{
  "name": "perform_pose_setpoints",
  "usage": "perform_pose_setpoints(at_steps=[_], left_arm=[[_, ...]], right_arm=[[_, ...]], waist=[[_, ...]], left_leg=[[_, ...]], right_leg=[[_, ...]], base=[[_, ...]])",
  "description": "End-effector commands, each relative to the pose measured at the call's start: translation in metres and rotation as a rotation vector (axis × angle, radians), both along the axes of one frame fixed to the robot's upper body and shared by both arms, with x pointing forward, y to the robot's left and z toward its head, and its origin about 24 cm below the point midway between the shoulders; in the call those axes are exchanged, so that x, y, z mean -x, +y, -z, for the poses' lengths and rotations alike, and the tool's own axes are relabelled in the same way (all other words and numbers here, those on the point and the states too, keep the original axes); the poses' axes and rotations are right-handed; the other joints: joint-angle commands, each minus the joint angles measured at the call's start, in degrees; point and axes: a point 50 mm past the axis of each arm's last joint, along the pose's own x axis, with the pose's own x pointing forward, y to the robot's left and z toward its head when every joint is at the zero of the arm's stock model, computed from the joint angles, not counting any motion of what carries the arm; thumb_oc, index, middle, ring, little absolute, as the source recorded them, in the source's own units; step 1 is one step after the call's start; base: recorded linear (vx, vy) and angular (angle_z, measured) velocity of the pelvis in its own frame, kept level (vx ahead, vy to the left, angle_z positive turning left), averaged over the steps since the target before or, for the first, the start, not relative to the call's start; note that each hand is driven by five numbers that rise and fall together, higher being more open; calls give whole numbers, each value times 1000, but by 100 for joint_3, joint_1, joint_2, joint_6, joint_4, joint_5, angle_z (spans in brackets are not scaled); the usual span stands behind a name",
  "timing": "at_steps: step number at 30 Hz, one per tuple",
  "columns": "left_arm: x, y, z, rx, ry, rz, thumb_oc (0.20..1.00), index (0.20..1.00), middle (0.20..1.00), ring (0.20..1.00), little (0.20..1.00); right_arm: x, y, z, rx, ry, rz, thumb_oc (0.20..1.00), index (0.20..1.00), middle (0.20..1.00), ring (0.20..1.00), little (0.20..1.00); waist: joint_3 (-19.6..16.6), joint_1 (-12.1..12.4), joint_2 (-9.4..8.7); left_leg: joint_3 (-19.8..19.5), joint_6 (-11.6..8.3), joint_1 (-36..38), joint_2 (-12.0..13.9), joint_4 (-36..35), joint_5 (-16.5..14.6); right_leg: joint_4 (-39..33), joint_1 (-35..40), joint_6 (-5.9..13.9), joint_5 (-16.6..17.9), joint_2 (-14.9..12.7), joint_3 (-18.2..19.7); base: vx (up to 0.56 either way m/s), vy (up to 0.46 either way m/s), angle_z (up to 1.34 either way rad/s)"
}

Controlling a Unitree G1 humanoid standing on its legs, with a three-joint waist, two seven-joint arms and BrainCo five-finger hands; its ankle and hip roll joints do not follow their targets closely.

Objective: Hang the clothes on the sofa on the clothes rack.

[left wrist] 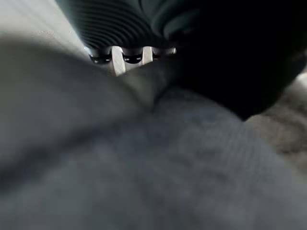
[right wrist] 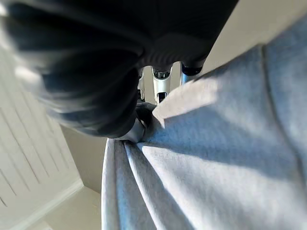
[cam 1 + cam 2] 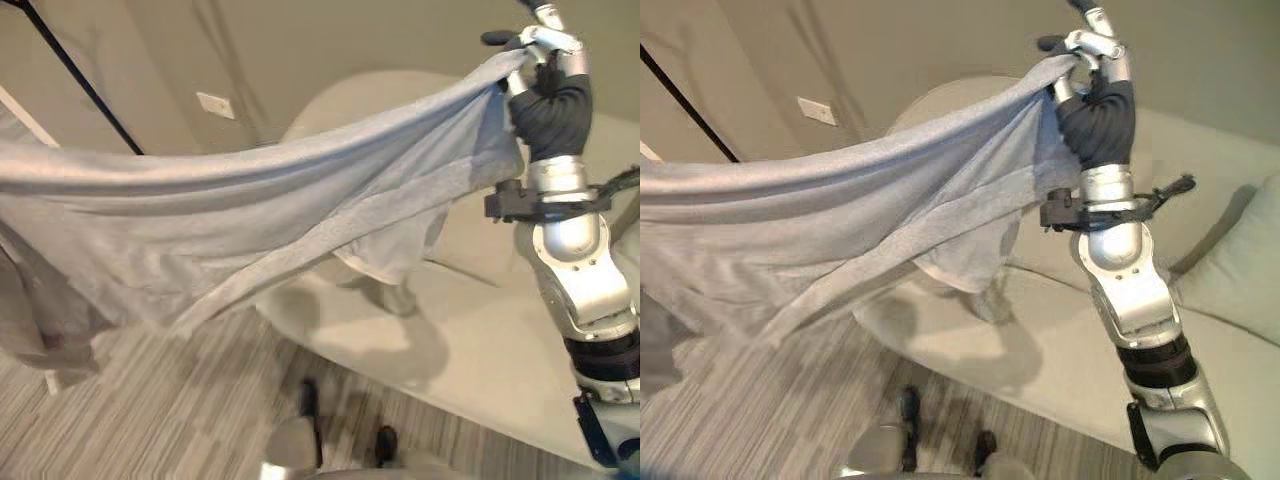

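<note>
Clothes [image 3: 250, 215] hang stretched in the air above the floor [image 3: 180, 410], in front of the sofa [image 3: 480, 330]. Our left hand [image 1: 129, 57] and right hand [image 3: 535, 60] each pinch an end. They look soft, light, floppy; edges grip best.

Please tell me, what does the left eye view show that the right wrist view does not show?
The left eye view alone shows the pale sofa, the striped floor, a wall outlet and a thin black pole. The right wrist view alone shows a pale slatted surface behind the cloth. Both show the right hand shut on the grey cloth, which hangs stretched out from it.
</note>
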Motion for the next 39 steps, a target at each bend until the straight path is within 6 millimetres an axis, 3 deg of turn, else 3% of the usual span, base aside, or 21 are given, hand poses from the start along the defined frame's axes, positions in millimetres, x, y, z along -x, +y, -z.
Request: perform_pose_setpoints(at_steps=[1, 6, 7, 8, 11, 12, 13, 14, 17, 21, 22, 23, 24, 25, 26, 27, 28, 29, 30, 31, 39], left_arm=[[7, -3, -9, -106, 35, -25, 200, 200, 200, 200, 200], [7, -3, -9, -106, 35, -25, 200, 200, 200, 200, 200], [6, -11, -24, -151, -30, 1, 200, 200, 200, 200, 200], [1, -15, -27, -165, -29, 13, 200, 200, 200, 200, 200], [-3, -17, -32, -150, -82, 26, 200, 200, 200, 200, 200], [0, -19, -34, -162, -114, 34, 200, 200, 200, 200, 200], [1, -20, -34, -163, -112, 34, 200, 200, 200, 200, 200], [6, -20, -37, -158, -188, 41, 200, 200, 200, 200, 200], [7, -20, -29, -140, -188, 38, 200, 200, 200, 200, 200], [-6, -45, -36, -175, -248, 153, 200, 200, 200, 200, 200], [-7, -45, -36, -174, -248, 156, 200, 200, 200, 200, 200], [-17, -54, -35, -172, -227, 217, 200, 200, 200, 200, 200], [-21, -57, -31, -153, -215, 244, 200, 200, 200, 200, 200], [-22, -57, -31, -152, -214, 246, 200, 200, 200, 200, 200], [-27, -60, -25, -115, -203, 280, 200, 200, 200, 200, 200], [-28, -60, -24, -115, -202, 283, 200, 200, 200, 200, 200], [-33, -62, -16, -61, -201, 312, 200, 200, 200, 200, 200], [-33, -63, -16, -59, -200, 316, 200, 200, 200, 200, 200], [-34, -55, -3, -5, -172, 289, 200, 200, 200, 200, 200], [-35, -63, 7, 46, -187, 344, 200, 200, 200, 200, 200], [-32, -76, 4, 40, -243, 391, 200, 200, 200, 200, 200]], right_arm=[[4, 3, -19, 11, -115, 1, 200, 200, 200, 200, 200], [4, 3, -19, 11, -115, 1, 200, 200, 200, 200, 200], [10, -4, -17, -12, -148, 41, 200, 200, 200, 200, 200], [14, -7, -15, -19, -151, 58, 200, 200, 200, 200, 200], [20, -19, -14, -35, -180, 153, 200, 200, 200, 200, 200], [24, -25, -15, -66, -209, 208, 200, 200, 200, 200, 200], [25, -25, -14, -66, -208, 209, 200, 200, 200, 200, 200], [35, -43, -11, -80, -244, 366, 200, 200, 200, 200, 200], [30, -30, -16, -79, -258, 336, 200, 200, 200, 200, 200], [35, -34, -18, -32, -288, 401, 200, 200, 200, 200, 200], [35, -35, -18, -31, -289, 404, 200, 200, 200, 200, 200], [38, -37, -18, 1, -300, 425, 200, 200, 200, 200, 200], [40, -41, -17, 12, -299, 448, 200, 200, 200, 200, 200], [40, -41, -16, 12, -299, 449, 200, 200, 200, 200, 200], [42, -44, -15, 26, -297, 477, 200, 200, 200, 200, 200], [42, -45, -15, 27, -297, 480, 200, 200, 200, 200, 200], [43, -52, -12, 39, -285, 535, 200, 200, 200, 200, 200], [44, -53, -12, 41, -285, 539, 200, 200, 200, 200, 200], [45, -60, -9, 48, -274, 592, 200, 200, 200, 200, 200], [44, -67, -3, 75, -246, 650, 200, 200, 200, 200, 200], [37, -68, -3, 83, -233, 660, 200, 200, 200, 200, 200]], waist=[[-832, -62, 94], [-835, -63, 94], [-846, -260, 149], [-864, -242, 108], [-802, -330, 172], [-809, -319, 397], [-792, -305, 368], [-728, -441, 549], [-371, -430, 694], [-175, -711, 751], [-171, -698, 760], [-286, -779, 701], [-329, -785, 654], [-338, -780, 655], [-361, -792, 591], [-375, -780, 591], [-381, -832, 477], [-394, -822, 488], [-427, -784, 378], [-489, -764, 241], [-454, -723, 281]], left_leg=[[-55, -36, 1602, 223, -1595, 575], [-57, -36, 1598, 223, -1595, 576], [45, -48, 1735, 673, -1595, 673], [-25, -59, 1678, 708, -1595, 696], [-170, -189, 1570, 1109, -1595, 765], [-488, -264, 1638, 986, -1573, 924], [-459, -259, 1688, 954, -1587, 919], [-76, -439, 1885, 293, -1400, 710], [239, -488, 1981, -25, -1207, 722], [-30, -310, 1896, -595, -1343, 642], [-38, -311, 1896, -593, -1345, 644], [-161, -202, 1733, -875, -1405, 635], [-243, -152, 1627, -1010, -1407, 639], [-249, -153, 1619, -1010, -1402, 636], [-375, -73, 1520, -1174, -1383, 629], [-380, -74, 1507, -1177, -1373, 619], [-513, 55, 1459, -1407, -1375, 560], [-526, 58, 1444, -1407, -1366, 554], [-603, 147, 1458, -1557, -1377, 542], [-520, 143, 1324, -1501, -1279, 582], [-536, 28, 1207, -1363, -714, 536]], right_leg=[[-82, -304, 245, 599, -223, -82], [-82, -307, 245, 599, -223, -84], [-72, -452, 316, 618, -575, -68], [-76, -453, 319, 638, -549, -141], [-67, -375, 386, 706, -952, -185], [-52, -396, 332, 803, -1292, -14], [-62, -371, 346, 795, -1321, 9], [-82, -547, 338, 781, -1935, -220], [-71, -788, 359, 843, -2207, -691], [455, -418, 218, 598, -1344, 61], [488, -430, 217, 577, -1345, 59], [924, -182, 185, 448, -684, 305], [1094, -93, 150, 413, -404, 416], [1113, -105, 149, 400, -405, 411], [1277, -71, 106, 384, -68, 617], [1310, -93, 105, 360, -72, 613], [1420, -100, 17, 319, 374, 875], [1444, -119, 13, 308, 374, 865], [1285, -217, -142, 168, 579, 954], [718, -125, -96, 209, 577, 995], [30, 149, -43, 365, 384, 766]], base=[[0, 0, 0], [-23, 70, 18], [-127, 340, 47], [-185, 590, 102], [-95, 589, 56], [-99, 613, 11], [-230, 1546, 18], [-175, 1153, -11], [-190, 752, -30], [-235, 388, -68], [-190, 300, 87], [-176, 257, 72], [-175, 256, 64], [-127, 159, 29], [-66, 87, 23], [-123, 200, 14], [-55, 109, 11], [-124, 165, 13], [-135, -57, 57], [-122, -55, 60], [-35, -11, 20]])
